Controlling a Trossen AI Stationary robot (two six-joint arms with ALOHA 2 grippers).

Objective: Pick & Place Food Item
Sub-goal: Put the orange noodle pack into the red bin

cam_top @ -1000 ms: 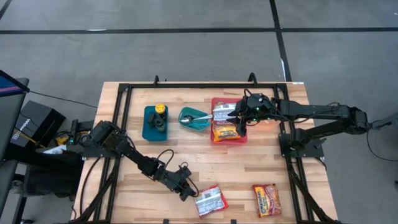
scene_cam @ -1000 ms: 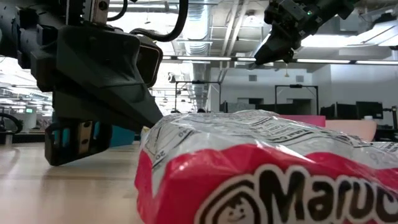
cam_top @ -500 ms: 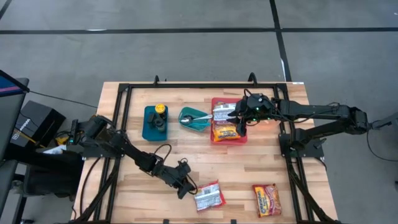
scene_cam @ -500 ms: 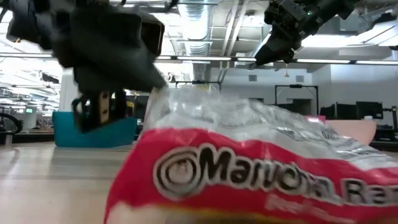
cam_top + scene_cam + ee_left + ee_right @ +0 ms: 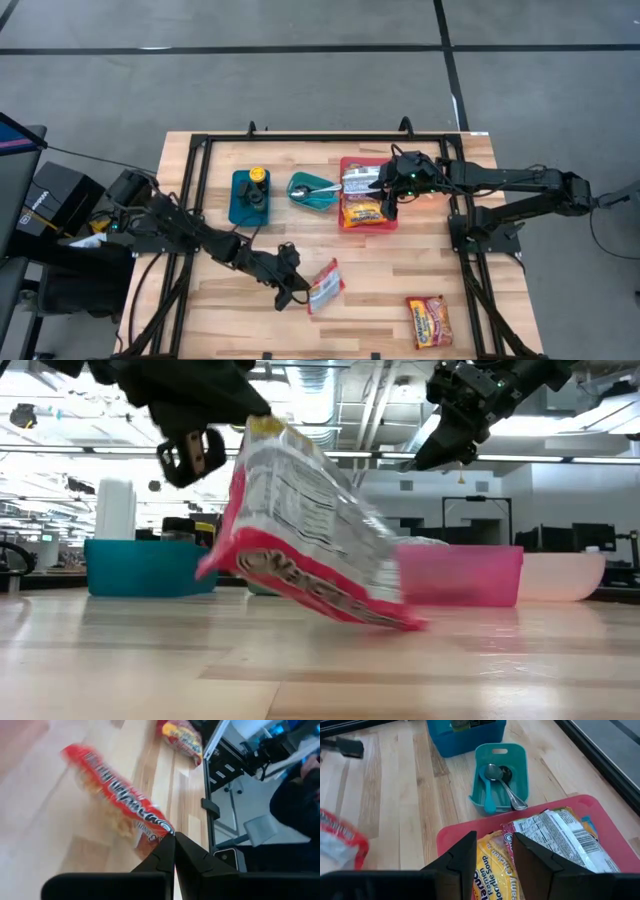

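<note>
Near the front middle of the surface [image 5: 400, 255], the left hand [image 5: 299, 291] is clamped shut on one end of a red ramen packet [image 5: 325, 285], lifted and tilted, lower corner near the wood. The packet's long axis runs from the hand out toward the red tray [image 5: 344, 222], which lies farther back and to the right (three packets already in it). The right hand [image 5: 384, 203] hovers over that tray, fingers part-open, holding nothing. Judgement: left arm carries the packet back-right to the tray; the right hand may crowd the drop.

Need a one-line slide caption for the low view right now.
Left claw lifts a ramen pack off the table by one edge.
</note>
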